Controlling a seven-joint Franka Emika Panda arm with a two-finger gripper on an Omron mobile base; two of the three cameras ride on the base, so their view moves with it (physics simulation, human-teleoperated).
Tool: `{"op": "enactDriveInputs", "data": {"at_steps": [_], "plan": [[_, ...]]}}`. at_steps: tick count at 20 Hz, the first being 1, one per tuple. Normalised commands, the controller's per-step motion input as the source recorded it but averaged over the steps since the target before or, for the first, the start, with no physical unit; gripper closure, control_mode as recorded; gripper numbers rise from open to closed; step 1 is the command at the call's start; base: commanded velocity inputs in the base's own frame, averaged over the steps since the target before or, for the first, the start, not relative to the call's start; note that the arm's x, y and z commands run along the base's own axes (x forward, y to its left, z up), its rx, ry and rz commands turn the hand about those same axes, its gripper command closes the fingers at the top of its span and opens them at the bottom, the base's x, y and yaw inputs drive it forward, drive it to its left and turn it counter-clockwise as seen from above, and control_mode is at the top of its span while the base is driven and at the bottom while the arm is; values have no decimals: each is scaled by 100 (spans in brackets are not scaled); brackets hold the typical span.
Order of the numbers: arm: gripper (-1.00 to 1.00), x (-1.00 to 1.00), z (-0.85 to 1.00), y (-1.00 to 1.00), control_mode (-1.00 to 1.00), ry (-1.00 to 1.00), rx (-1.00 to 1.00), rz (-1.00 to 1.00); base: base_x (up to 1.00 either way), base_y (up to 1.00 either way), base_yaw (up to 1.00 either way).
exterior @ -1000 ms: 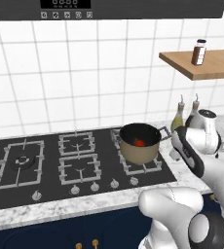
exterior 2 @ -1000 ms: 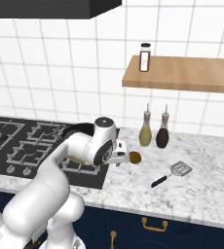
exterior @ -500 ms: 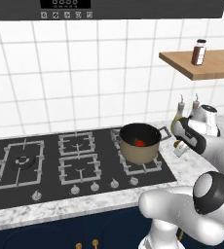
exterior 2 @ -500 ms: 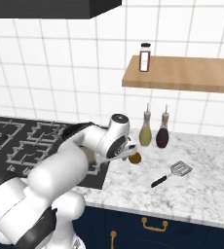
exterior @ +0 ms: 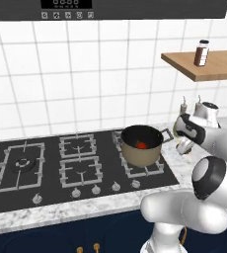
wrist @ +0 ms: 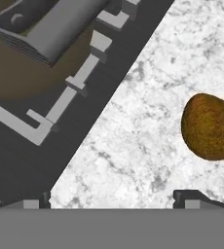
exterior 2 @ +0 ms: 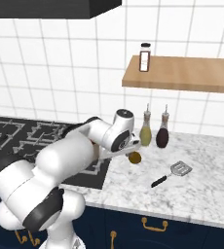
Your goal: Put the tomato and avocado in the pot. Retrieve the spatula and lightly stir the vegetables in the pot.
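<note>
1. White wall tiles back a marble counter (exterior 2: 201, 194) that carries a black hob (exterior: 76, 168); all places below are given relative to the pot.
2. Pot (exterior: 141, 147): stands upright on the hob's burner nearest the counter's bare stretch, one side handle pointing toward the arm.
3. Tomato (exterior: 141, 145): lies inside the pot, on its black floor.
4. Avocado (exterior 2: 135, 157): lies on the marble, outside the pot and beyond the hob's edge on the side away from the other burners. In the hand view the avocado (wrist: 210, 126) sits right of centre, with bare marble between it and the hob's edge.
5. Gripper (wrist: 115, 199): hangs over the counter strip between the pot and the avocado, close above the marble. Its two fingertips (wrist: 33, 201) stand wide apart with nothing between them; the hand is released and touches neither vegetable.
6. Spatula (exterior 2: 171, 173): lies flat on the marble farther from the pot than the avocado, well apart from both.
7. Two bottles (exterior 2: 154, 130): stand upright at the wall, behind the avocado as seen from the pot's side.
8. Jar (exterior 2: 144, 57): stands on a wooden shelf (exterior 2: 182, 73), above and beyond the pot.
</note>
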Motion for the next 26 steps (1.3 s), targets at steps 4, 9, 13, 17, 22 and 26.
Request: {"op": "enactDriveInputs", "data": {"at_steps": [4, 9, 13, 17, 22, 26], "plan": [[-100, 46, -17, -45, -100, 1, 0, 0, 0, 0, 0], [-100, 47, -28, -33, -100, 0, 0, 0, 0, 0, 0], [-100, 32, -13, -7, -100, 0, 1, 0, 0, 0, 0], [-100, 36, -24, -4, -100, 0, 0, 0, 0, 0, 0], [-100, 32, -23, -17, -100, 0, 0, 0, 0, 0, 0], [-100, 26, -27, -13, -100, 2, 0, 0, 0, 0, 0]]}}
